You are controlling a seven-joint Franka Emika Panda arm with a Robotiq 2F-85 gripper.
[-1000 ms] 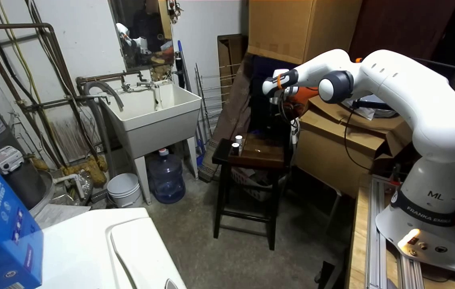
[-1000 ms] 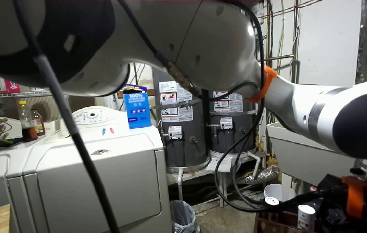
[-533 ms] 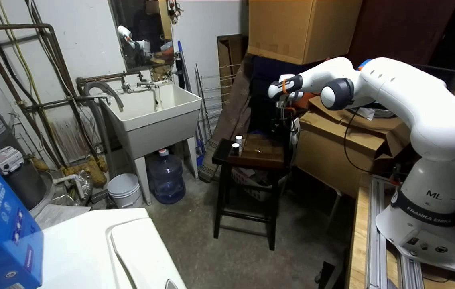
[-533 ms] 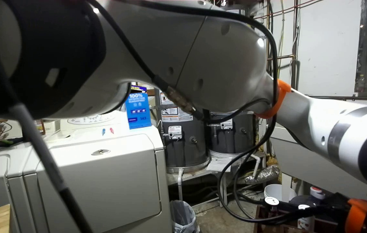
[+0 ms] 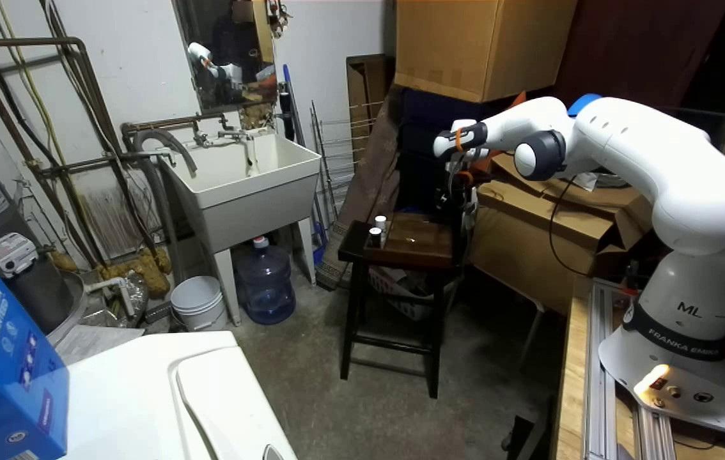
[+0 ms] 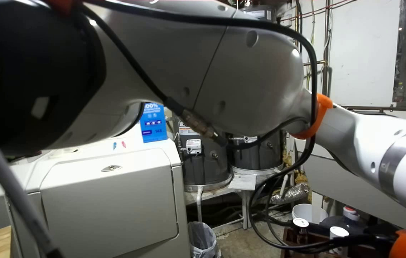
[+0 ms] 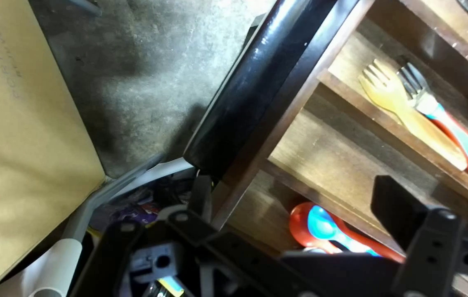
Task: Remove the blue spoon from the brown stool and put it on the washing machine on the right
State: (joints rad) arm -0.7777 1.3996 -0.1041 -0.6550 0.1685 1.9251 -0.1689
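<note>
The blue spoon (image 7: pixel 324 226) shows in the wrist view, lying on a larger red spoon (image 7: pixel 300 229) inside one compartment of a divided wooden tray (image 7: pixel 277 132). Its handle runs out of sight behind the gripper body. That tray rests on the brown stool (image 5: pixel 353 241), whose black edge crosses the wrist view. Above the tray, my gripper (image 7: pixel 298 201) stands open, its fingers (image 7: pixel 397 206) wide apart on either side of the spoon with nothing held. In an exterior view the gripper (image 5: pixel 448 199) is dark and small over the stool's rear side. The washing machine (image 5: pixel 129 390) stands lower left, white and flat-topped.
A blue printed box (image 5: pixel 7 370) sits on the washing machine. Two white-capped containers (image 6: pixel 339 232) stand at the tray. A yellow fork (image 7: pixel 411 111) and a blue-red fork (image 7: pixel 457 128) share another compartment. Cardboard boxes (image 5: pixel 503 236) crowd the stool; a utility sink (image 5: pixel 254 191) stands behind.
The arm has come down and moved slightly to the right in both exterior views, bringing the gripper lower over the stool's side. The tray and containers have not moved.
</note>
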